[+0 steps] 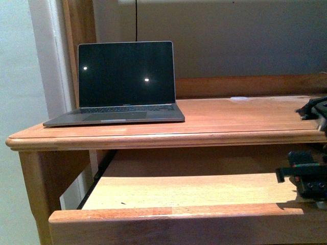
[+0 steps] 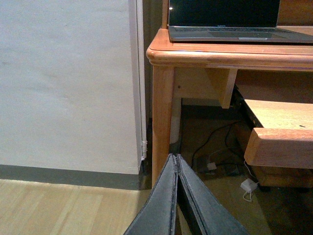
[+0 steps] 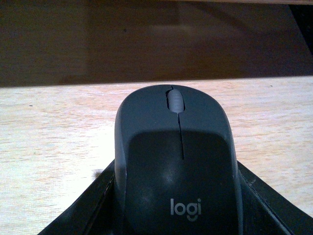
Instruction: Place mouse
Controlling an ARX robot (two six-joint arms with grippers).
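The mouse (image 3: 178, 142) is dark grey with a scroll wheel and a light "logi" logo. It fills the right wrist view, held between the black fingers (image 3: 95, 200) of my right gripper (image 3: 178, 205), which is shut on it. It hangs just above the pale wooden floor of the open drawer (image 3: 54, 132). In the front view my right gripper (image 1: 305, 176) shows at the far right, inside the drawer (image 1: 204, 190); the mouse itself is hidden there. My left gripper (image 2: 175, 159) is shut and empty, low beside the desk leg (image 2: 163, 117), above the floor.
An open dark-screened laptop (image 1: 125, 81) stands on the left of the wooden desk top (image 1: 245, 117). The drawer front (image 1: 189, 219) is pulled out toward me. Dark arm parts (image 1: 314, 109) sit at the desk's right edge. Cables and a white plug (image 2: 248, 186) lie under the desk.
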